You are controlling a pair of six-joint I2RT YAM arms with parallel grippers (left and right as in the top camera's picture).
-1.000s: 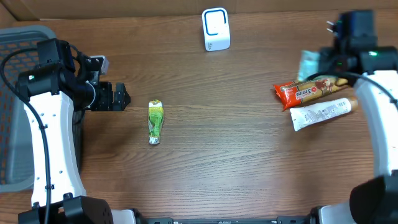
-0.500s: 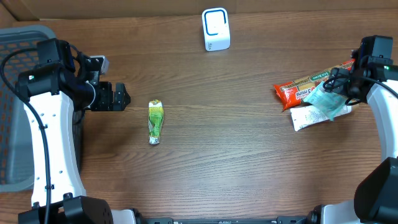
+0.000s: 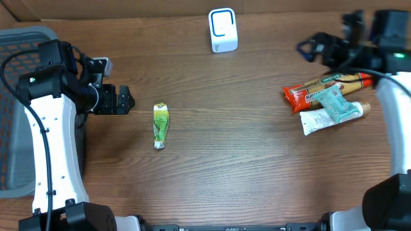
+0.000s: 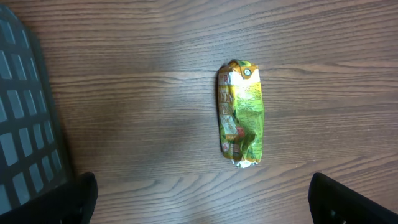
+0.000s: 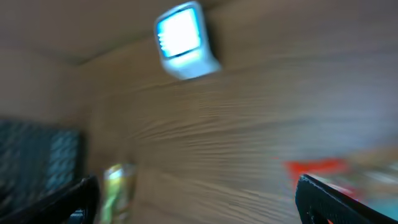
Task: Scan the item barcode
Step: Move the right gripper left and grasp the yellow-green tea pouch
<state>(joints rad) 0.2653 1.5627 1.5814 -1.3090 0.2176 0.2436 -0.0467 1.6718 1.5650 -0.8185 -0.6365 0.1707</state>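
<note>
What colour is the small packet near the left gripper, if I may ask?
The packet is yellow and green; left wrist view.

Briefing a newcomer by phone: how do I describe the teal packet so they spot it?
On the table, at its right side, lies a pile of three items. The teal packet sits on top, overlapping the red snack bar and white tube.

The bench (image 3: 225, 167) is showing matt brown wood grain. The green packet (image 4: 240, 114) is lying crinkled, its plastic film glinting. At top centre, the scanner (image 3: 223, 30) is looking smooth white plastic.
</note>
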